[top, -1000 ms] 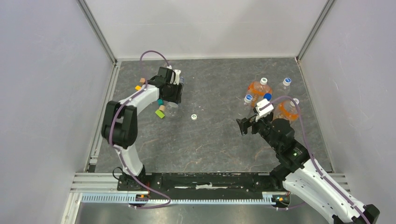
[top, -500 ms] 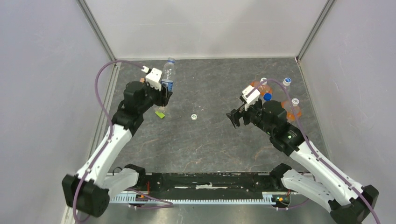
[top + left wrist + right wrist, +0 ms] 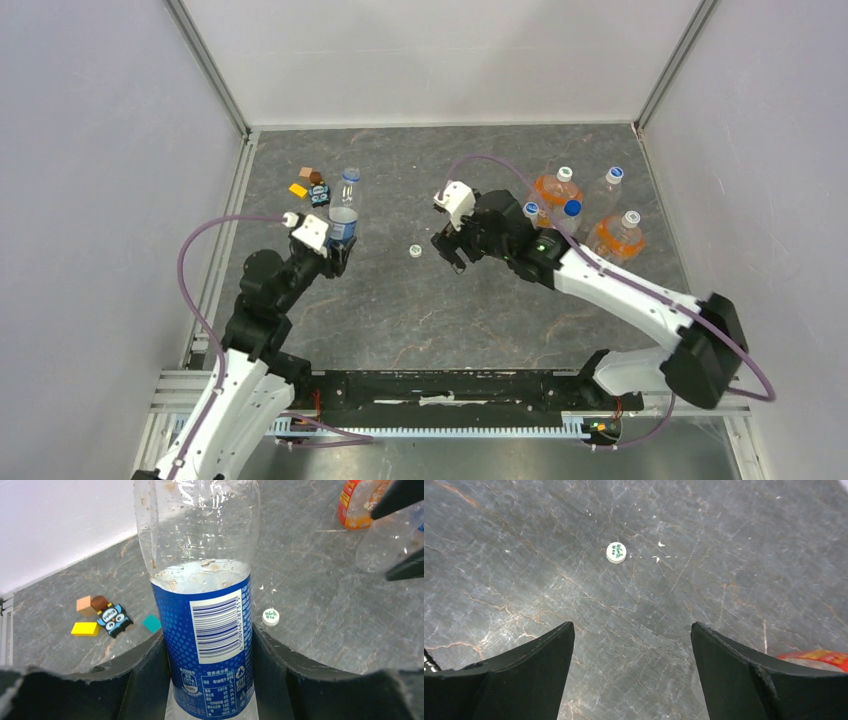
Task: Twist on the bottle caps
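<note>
My left gripper [image 3: 340,243] is shut on the blue-labelled clear bottle [image 3: 345,215] and holds it upright at the left of the table. In the left wrist view the fingers [image 3: 145,665] press both sides of its label [image 3: 210,630]. One small white cap [image 3: 414,250] lies flat on the table between the arms; it also shows in the left wrist view [image 3: 270,616]. My right gripper [image 3: 448,250] is open and empty just right of that cap. In the right wrist view the cap [image 3: 616,551] lies ahead of the spread jaws. A second loose white cap is not in view.
Two orange-labelled bottles [image 3: 553,190] [image 3: 614,237], clear bottles [image 3: 607,188] [image 3: 531,214] and a bright blue cap [image 3: 572,207] stand at the back right. Small coloured blocks and a toy [image 3: 310,186] lie at the back left. Grey walls close in the table.
My left arm has drawn back toward the near edge, carrying the bottle upright. My right gripper has swung left across the table, ending next to the white cap.
</note>
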